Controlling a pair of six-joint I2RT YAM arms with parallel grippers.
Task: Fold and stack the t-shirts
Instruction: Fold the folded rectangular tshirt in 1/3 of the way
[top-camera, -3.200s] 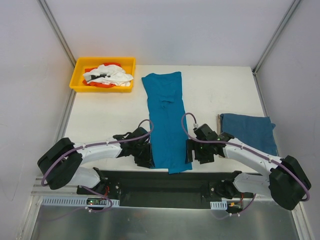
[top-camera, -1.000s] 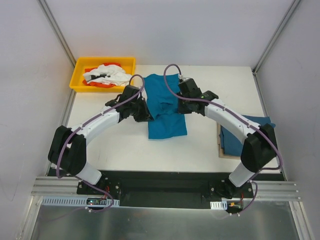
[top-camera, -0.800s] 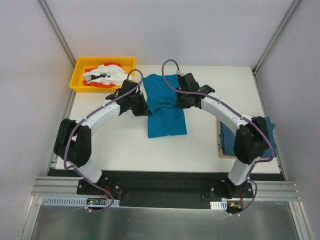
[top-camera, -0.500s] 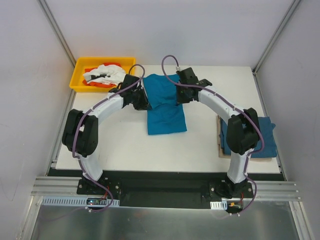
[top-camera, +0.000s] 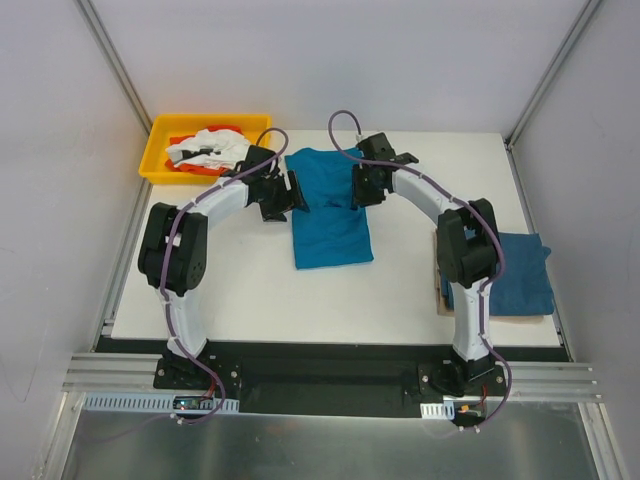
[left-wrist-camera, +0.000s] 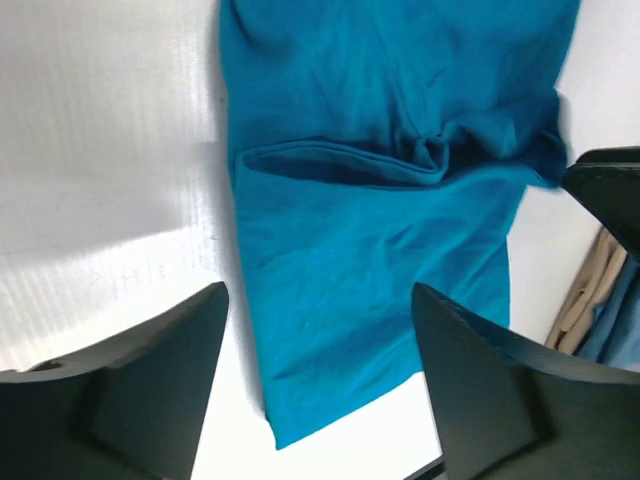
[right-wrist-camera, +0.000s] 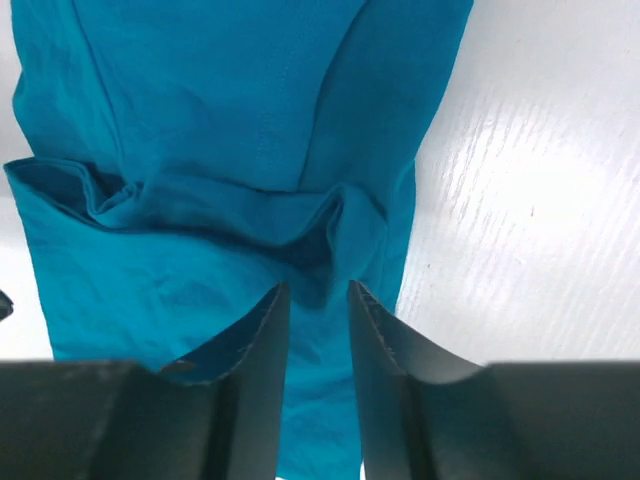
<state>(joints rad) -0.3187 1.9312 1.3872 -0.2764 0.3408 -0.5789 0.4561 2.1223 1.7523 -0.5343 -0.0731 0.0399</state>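
Note:
One teal t-shirt (top-camera: 328, 212) lies folded partway at the middle of the white table (top-camera: 220, 280), its doubled edge toward the front. My left gripper (top-camera: 291, 192) hangs at the shirt's left edge, open wide, with the cloth (left-wrist-camera: 380, 200) lying slack below its fingers (left-wrist-camera: 170, 380). At the shirt's right edge my right gripper (top-camera: 357, 189) is open by a narrow gap, and its fingers (right-wrist-camera: 265, 350) stand just over a rumpled fold (right-wrist-camera: 240, 200) with nothing pinched. A second folded t-shirt (top-camera: 520, 280) rests at the right, partly hidden by my right arm.
A yellow bin (top-camera: 155, 168) with white and orange cloth sits at the back left corner. A beige layer (top-camera: 441, 292) shows under the right shirt, and its edge (left-wrist-camera: 585, 305) appears in the left wrist view. Both arms reach far out over the table.
Both grippers carried the shirt's near edge toward the far end, folding it partway, then opened and let go. The left opened wide, the right only a little.

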